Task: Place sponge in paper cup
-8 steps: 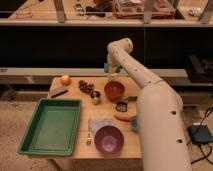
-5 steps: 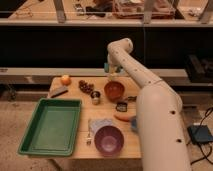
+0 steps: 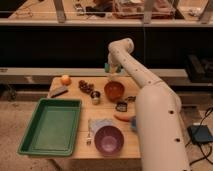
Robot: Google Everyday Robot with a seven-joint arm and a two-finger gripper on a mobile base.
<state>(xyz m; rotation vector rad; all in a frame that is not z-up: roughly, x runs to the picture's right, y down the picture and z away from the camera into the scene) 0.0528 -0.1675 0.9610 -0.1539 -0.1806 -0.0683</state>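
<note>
My gripper [image 3: 111, 70] hangs over the back edge of the wooden table [image 3: 75, 152], just behind a brown bowl [image 3: 114, 90]. A small pale greenish patch shows at the gripper; I cannot tell what it is. A small blue thing [image 3: 132, 123] pokes out from behind my arm at the table's right edge, beside an orange carrot [image 3: 122, 117]; it may be the sponge. I cannot make out a paper cup. A small metal cup [image 3: 95, 97] stands left of the brown bowl.
A green tray [image 3: 50, 125] lies front left, a purple bowl [image 3: 109, 139] at the front. An orange fruit [image 3: 65, 79], a grey object [image 3: 58, 91], a dark cluster [image 3: 86, 86], a small black item [image 3: 121, 105] and a pale cloth [image 3: 100, 124] lie about. My arm covers the right side.
</note>
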